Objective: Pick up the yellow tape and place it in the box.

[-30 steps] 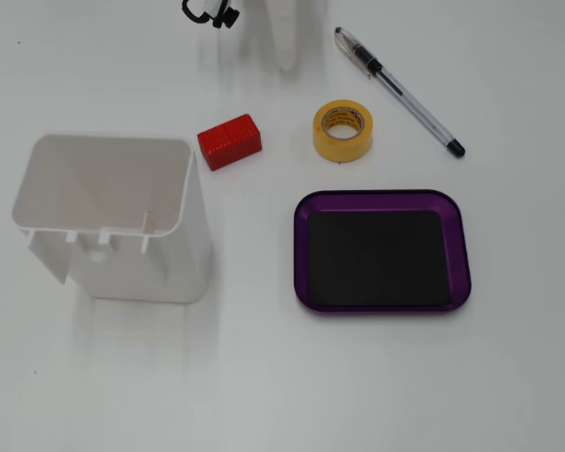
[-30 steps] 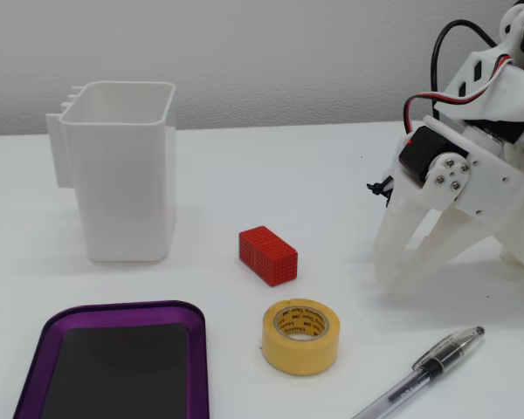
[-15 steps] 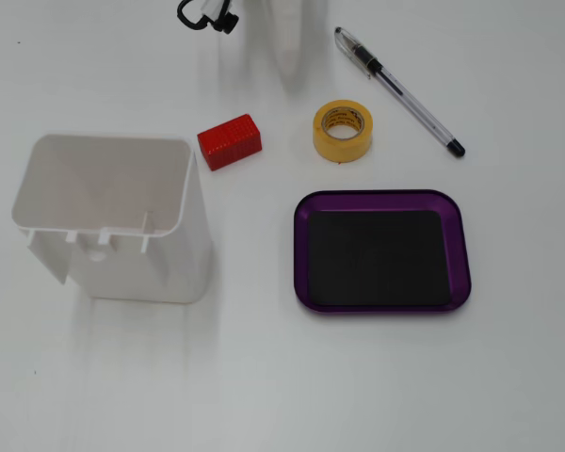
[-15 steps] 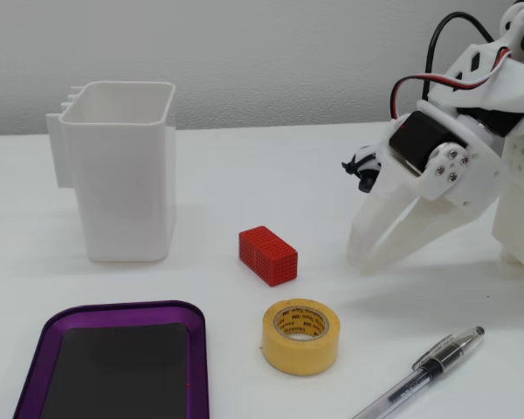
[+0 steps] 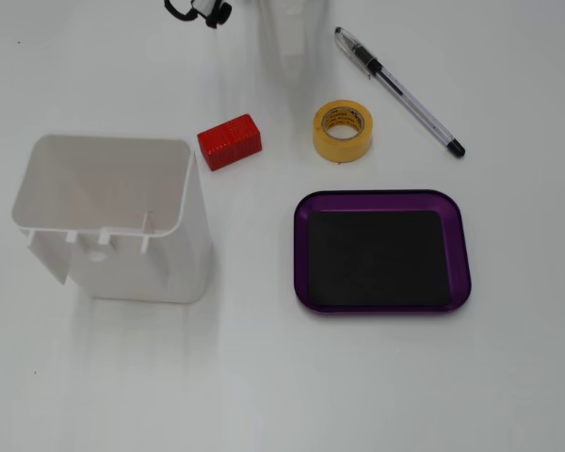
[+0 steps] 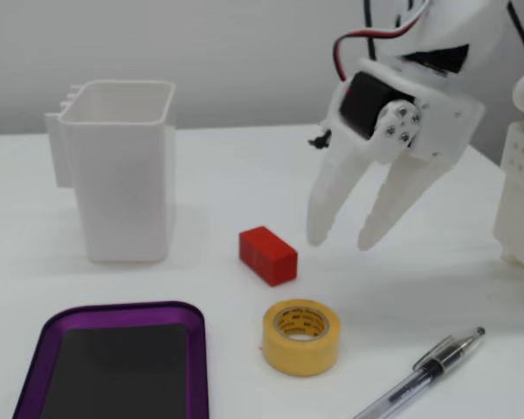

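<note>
The yellow tape [image 5: 343, 130] [image 6: 301, 336] lies flat on the white table, a ring with a tan core. The box [image 5: 381, 196] [image 6: 122, 308] is a shallow purple tray with a black mat, holding nothing. In a fixed view my gripper [image 6: 343, 243] hangs open above the table, fingers pointing down, behind the tape and just right of the red block, touching neither. In the other fixed view my gripper [image 5: 287, 56] shows only as a blurred white shape at the top edge, up-left of the tape.
A red block [image 5: 230, 141] [image 6: 268, 255] sits beside the tape. A tall white container [image 5: 113, 217] [image 6: 122, 175] stands apart from the tray. A pen [image 5: 400, 89] [image 6: 419, 375] lies near the tape. The arm's white base [image 6: 520, 201] stands at the right edge.
My gripper has risen off the table near the base and swung toward the red block and tape, with its fingers now spread wider. The objects have not moved.
</note>
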Robot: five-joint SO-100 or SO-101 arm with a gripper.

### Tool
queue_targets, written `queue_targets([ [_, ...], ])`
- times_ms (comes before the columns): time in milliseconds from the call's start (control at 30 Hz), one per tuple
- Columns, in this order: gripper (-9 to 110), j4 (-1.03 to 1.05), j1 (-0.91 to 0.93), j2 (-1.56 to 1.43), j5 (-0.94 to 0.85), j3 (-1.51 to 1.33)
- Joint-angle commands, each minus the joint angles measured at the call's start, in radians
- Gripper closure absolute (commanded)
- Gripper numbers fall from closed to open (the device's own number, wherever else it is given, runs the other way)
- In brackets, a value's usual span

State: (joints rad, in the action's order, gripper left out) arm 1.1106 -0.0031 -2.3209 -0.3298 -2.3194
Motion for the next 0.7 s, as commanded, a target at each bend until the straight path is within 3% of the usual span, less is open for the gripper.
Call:
queue_targets([
  [0,87,0.012,-0.057,0.256,0.008,0.160],
  [267,87,-0.012,-0.106,0.462,0.049,0.232],
  [667,87,-0.087,-0.109,0.480,0.049,0.238],
])
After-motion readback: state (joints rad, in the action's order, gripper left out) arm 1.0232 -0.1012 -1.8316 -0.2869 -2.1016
